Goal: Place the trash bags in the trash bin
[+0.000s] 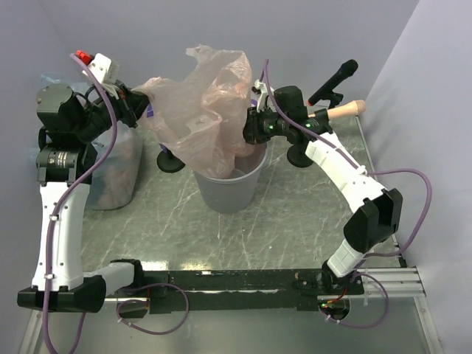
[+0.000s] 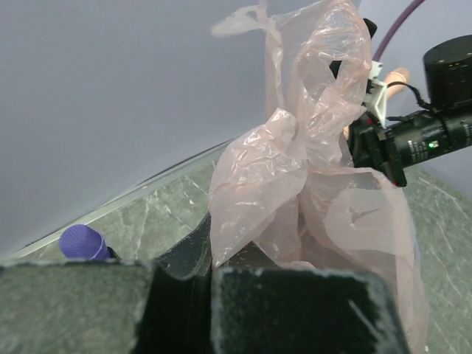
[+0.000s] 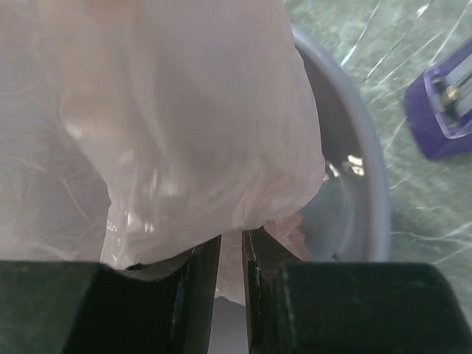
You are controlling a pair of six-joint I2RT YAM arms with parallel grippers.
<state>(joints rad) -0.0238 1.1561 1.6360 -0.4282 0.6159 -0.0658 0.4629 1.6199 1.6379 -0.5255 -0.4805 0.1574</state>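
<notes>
- Far left of the overhead view: clear tub [image 1: 118, 173] on the desk [image 1: 295, 221], packed with something crumpled and pinkish. More bags, perhaps; too blurred through the wall to tell.
- Upper left: left gripper [image 1: 135, 98] clamped shut on one gathered end of the trash bag [image 1: 203, 110].
- Centre: thin, translucent pink film, strung between both arms and billowing above the trash bin [image 1: 228, 193], lowest folds dipping inside the rim. Likely featherweight, limp and slippery; apt to balloon and spring back out rather than drop. Best taken by a bunched fold, not a single layer, then pressed down into the bin.
- Right of centre: right gripper [image 1: 249, 131] closed to a narrow slit over the bin mouth, a fold of film seemingly pinched between the fingers [image 3: 193, 295].
- Hidden: bin floor, masked by the bag in every view; depth of film inside impossible to judge.
- Right edge of the right wrist view: small purple box [image 3: 441, 110] beside the bin, cut off by the frame.
</notes>
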